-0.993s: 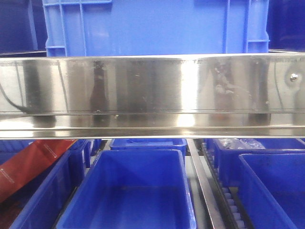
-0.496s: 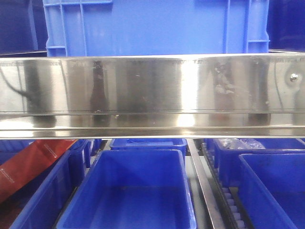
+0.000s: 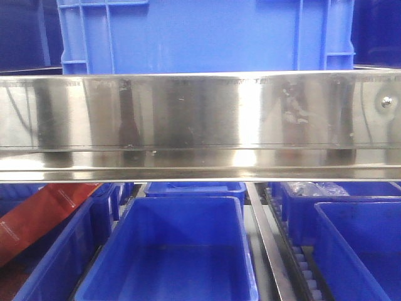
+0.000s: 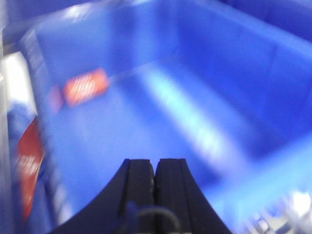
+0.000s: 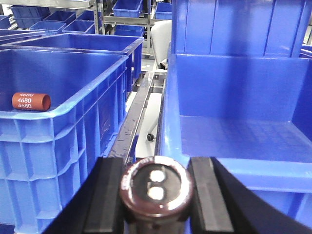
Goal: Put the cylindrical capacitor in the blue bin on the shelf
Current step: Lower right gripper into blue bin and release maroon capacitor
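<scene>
— Holding, item one: cylindrical capacitor [image 5: 156,187], pinched end-on between the jaws of our right gripper [image 5: 156,195].
— Step?
— Carry, we judge. The blue bin [image 5: 234,87] sits ahead, slightly right of the fingers [image 5: 204,195]; next we advance over its rim and release. Our left gripper [image 4: 155,170]: jaws pressed together, nothing held.

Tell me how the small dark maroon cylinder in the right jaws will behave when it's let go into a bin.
The small dark maroon cylindrical capacitor looks rigid and glossy, so it may slip if the jaws of the right gripper loosen. Being round, it will probably roll on the flat floor of the blue plastic bin.
</scene>
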You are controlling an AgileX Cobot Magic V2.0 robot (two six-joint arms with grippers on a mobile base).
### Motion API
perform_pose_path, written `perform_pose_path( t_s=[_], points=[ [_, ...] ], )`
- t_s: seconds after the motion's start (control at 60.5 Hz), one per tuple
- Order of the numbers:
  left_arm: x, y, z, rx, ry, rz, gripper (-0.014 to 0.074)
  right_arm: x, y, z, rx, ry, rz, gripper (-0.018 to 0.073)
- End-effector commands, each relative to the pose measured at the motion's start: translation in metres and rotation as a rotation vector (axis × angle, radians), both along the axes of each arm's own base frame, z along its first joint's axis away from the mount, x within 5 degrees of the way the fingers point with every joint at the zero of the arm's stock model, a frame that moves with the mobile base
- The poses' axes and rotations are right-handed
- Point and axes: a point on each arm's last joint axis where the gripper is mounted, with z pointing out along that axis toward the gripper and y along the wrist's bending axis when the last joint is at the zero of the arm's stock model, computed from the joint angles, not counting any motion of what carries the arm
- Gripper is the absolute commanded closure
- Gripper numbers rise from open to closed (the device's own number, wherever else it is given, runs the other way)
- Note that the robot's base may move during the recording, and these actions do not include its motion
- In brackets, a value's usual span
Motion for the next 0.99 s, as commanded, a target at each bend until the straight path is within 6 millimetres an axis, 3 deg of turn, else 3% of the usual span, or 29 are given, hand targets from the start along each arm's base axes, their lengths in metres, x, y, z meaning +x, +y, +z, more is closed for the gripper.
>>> perform_pose_path(
  t_s=[0.0,0.38,0.579,0.777,0.976],
  points=[
    [-0.024,0.016,-0.003,-0.047,-0.052,0.005,0.0707,-0.002,0.0,0.005,0.002,-0.032,0.003,0.0708],
    [-0.12,0.089,-0.031,-0.189,-0.149,0.101,0.0707,0.018,0.009,0.009,0.004,-0.039,0.057,0.0708],
    [-0.152,0.111,-0.05,-0.234,-0.169,0.112,0.0707,0.048,0.026,0.043,0.01,-0.063,0.144,0.0708],
    [-0.168,0.122,-0.056,-0.258,-0.199,0.111,0.0707,0.098,0.072,0.082,-0.032,-0.036,0.299,0.0708],
    [-0.169,0.123,-0.057,-0.251,-0.188,0.115,0.0707,0.153,0.125,0.089,-0.081,0.127,0.403,0.0708]
  ],
)
